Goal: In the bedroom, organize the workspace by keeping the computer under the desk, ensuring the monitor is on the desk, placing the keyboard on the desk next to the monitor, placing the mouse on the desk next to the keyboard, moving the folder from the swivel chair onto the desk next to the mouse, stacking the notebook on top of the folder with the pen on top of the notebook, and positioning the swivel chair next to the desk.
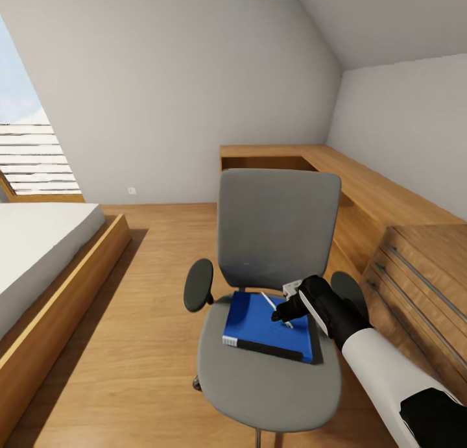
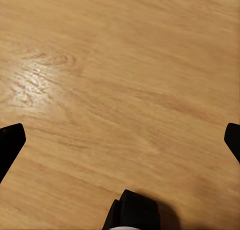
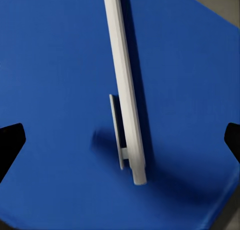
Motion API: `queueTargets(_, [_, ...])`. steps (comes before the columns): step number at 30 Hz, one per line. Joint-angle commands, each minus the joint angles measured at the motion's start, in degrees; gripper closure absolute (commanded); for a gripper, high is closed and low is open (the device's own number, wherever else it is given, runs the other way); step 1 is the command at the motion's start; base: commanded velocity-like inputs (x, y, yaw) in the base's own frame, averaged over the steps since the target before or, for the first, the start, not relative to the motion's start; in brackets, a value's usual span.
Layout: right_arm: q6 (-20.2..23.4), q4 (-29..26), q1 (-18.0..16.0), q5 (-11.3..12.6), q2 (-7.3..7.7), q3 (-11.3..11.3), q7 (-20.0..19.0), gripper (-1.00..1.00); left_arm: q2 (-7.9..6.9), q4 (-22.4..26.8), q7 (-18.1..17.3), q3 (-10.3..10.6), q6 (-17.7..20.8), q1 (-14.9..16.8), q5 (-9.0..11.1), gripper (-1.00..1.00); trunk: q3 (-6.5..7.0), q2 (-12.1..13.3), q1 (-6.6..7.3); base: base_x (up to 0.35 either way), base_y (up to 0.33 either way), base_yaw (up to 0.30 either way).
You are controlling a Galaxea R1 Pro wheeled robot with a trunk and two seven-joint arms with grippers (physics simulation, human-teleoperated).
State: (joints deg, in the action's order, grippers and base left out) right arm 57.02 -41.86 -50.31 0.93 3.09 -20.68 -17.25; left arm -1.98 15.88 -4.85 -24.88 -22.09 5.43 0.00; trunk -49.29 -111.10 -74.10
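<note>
Right gripper reaches down over the swivel chair, jaws spread wide astride the pen lying on the folder. Left gripper faces the wooden floor, jaws apart.

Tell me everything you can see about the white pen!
The pen is a thin white stick, plastic-looking, with a small clip near one end. It lies flat on the blue folder, which rests on the grey chair seat. The right gripper hangs just above it with its fingers spread to either side, not touching it yet.
</note>
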Motion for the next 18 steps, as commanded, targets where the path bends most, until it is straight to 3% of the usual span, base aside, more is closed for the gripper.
queueTargets(1, [0.2, -0.1, 0.0, 0.1, 0.09, -0.2, -0.1, -1.0, 0.01, -0.1, -0.5, -0.5, -0.1, 0.1, 0.0, -1.0, -0.23, -0.4, -0.22, 0.0, 0.0, 0.0])
queueTargets(13, [0.2, -0.1, 0.0, 0.3, 0.16, -0.1, -0.1, -1.0, 0.01, -0.1, -0.5, -0.5, -0.1, 0.1, 0.0, -1.0, -0.23, -0.4, -0.22, 0.0, 0.0, 0.0])
queueTargets(18, [0.2, -0.1, 0.0, 0.4, 0.16, 0.0, -0.1, -1.0, 0.04, -0.1, -0.5, -0.5, -0.5, 0.1, 0.0, -1.0, -1.13, -2.4, -1.32, 0.0, 0.0, 0.0])
